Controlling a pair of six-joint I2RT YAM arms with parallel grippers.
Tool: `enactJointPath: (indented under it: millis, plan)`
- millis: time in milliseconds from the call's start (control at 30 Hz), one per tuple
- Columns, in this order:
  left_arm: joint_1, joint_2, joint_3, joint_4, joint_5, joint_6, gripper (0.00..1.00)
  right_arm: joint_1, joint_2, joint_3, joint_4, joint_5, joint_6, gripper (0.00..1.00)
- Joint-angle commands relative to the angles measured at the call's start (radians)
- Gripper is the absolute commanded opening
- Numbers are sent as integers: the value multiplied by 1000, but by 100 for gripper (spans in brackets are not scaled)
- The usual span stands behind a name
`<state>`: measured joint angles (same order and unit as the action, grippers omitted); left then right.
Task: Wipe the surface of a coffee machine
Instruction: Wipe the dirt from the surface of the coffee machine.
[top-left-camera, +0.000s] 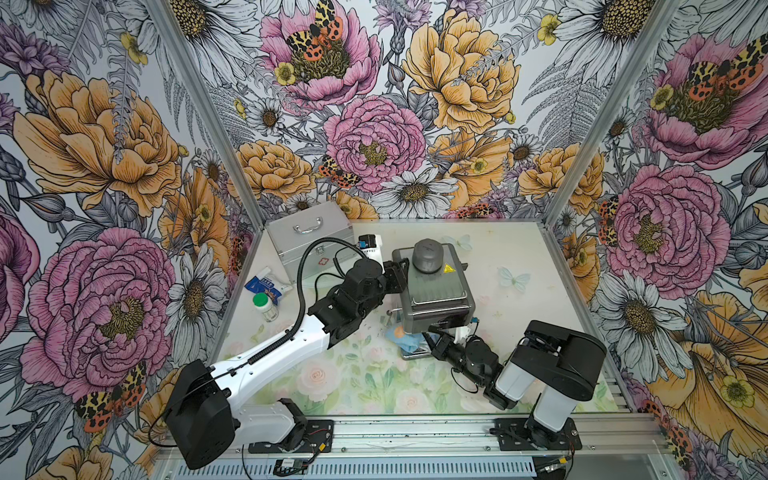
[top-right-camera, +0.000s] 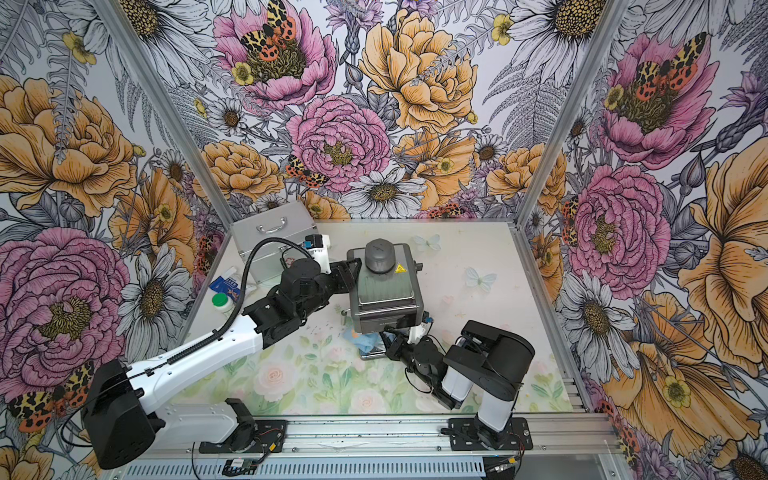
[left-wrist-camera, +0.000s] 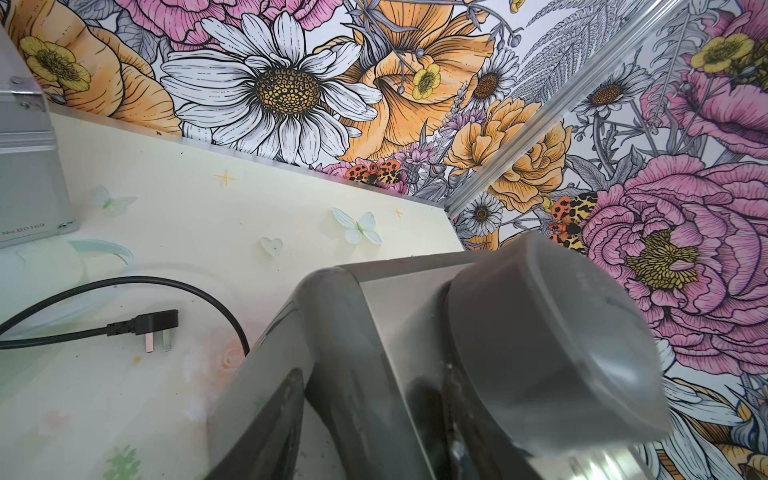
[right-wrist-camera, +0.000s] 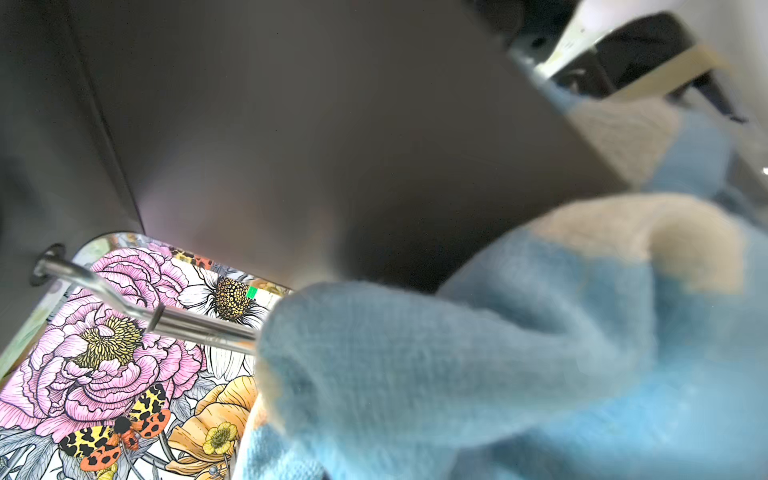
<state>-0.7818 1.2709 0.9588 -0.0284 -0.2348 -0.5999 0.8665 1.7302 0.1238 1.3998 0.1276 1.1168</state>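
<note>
Left arm (top-left-camera: 291, 345) outstretched, right gripper (top-left-camera: 431, 335) pinched closed

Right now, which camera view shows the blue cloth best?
The right wrist view: the blue cloth fills much of the picture, weave and beige patches clear. Both top views show only a small blue patch at the front of the coffee machine. The left wrist view misses it.

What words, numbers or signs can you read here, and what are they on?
"No B0169": on the silver aluminium case.
Red cross sign: same case.
Yellow triangle warning sign: on the boxy dark-grey coffee machine.
Lettering on the machine's front and on the blue packet: too small to read.
</note>
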Motion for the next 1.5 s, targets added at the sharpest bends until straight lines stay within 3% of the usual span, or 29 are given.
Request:
enactJointPath:
  millis: [0, 267, 367, 467, 600, 733, 867, 1067, 1233, 1367, 1467]
  plan:
    - [-14, 26, -46, -196, 92, 34, 53, -36, -25, -60, -9, 28, -20, 0]
    - [-13, 0, -43, -213, 86, 42, 53, -146, -111, -156, -24, -12, -26, 0]
    - [-10, -11, -40, -224, 80, 48, 53, -150, -211, -162, -132, -16, -40, 0]
    - [-7, -16, -40, -228, 80, 51, 54, -149, -412, -139, -401, -3, -66, 0]
    - [-6, -5, -41, -226, 83, 46, 54, -151, -858, -76, -935, 70, -149, 0]
    - [-3, -8, -42, -226, 76, 43, 54, -169, -1304, 20, -1506, 226, -237, 0]
    - [3, -28, -42, -230, 74, 54, 54, -221, -1494, 66, -1736, 250, -261, 0]
    - [7, -61, -40, -256, 64, 55, 55, -231, -1376, 203, -1782, 317, -348, 0]
    - [10, -83, -26, -280, 54, 69, 55, -237, -1174, 359, -1786, 258, -432, 0]
    - [12, -67, -15, -278, 63, 63, 55, -230, -1025, 279, -1651, 106, -348, 0]
    - [11, -58, -18, -277, 61, 63, 55, -233, -1005, 211, -1553, 102, -320, 0]
